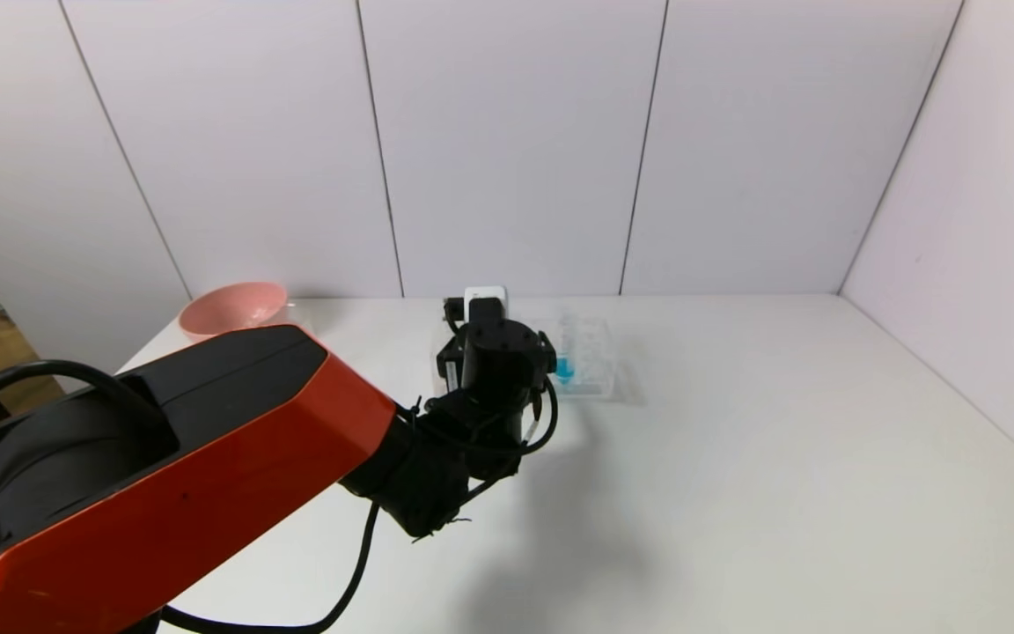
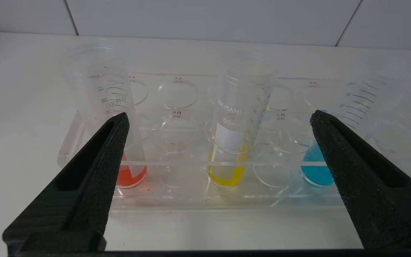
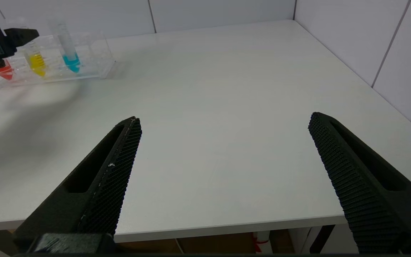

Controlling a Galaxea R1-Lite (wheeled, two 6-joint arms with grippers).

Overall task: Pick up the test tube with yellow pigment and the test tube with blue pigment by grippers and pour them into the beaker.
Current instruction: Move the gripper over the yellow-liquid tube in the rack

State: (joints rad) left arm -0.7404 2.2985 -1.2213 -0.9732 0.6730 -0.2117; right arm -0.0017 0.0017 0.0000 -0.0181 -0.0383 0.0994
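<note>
A: Where is the left gripper (image 2: 219, 119) placed?

B: It is held low at the near side of the clear tube rack (image 2: 191, 200), toward the far middle of the white table (image 1: 736, 458). Its 2 black fingers (image 2: 98, 157) are spread wide, and nothing is gripped between them. The test tube with yellow pigment (image 2: 232, 142) is framed in the gap, but it is not touched by either finger.

A: How are the tubes arranged?

B: 3 tubes are stood upright in the near row of the rack. The red-liquid tube (image 2: 128, 175) is seen at the left, the yellow one in the middle (a white label patch is carried above its liquid), and the test tube with blue pigment (image 2: 316, 167) at the right, partly hidden behind the right-hand finger.

A: And the beaker?

B: It cannot be made out with certainty in any view. A pink bowl (image 1: 234, 308) is seen at the far left of the table, well apart from the rack.

A: What is shown of the right gripper (image 3: 225, 123)?

B: It is parked over the near edge of the table, well away from the rack, with its fingers wide apart and nothing held.
</note>
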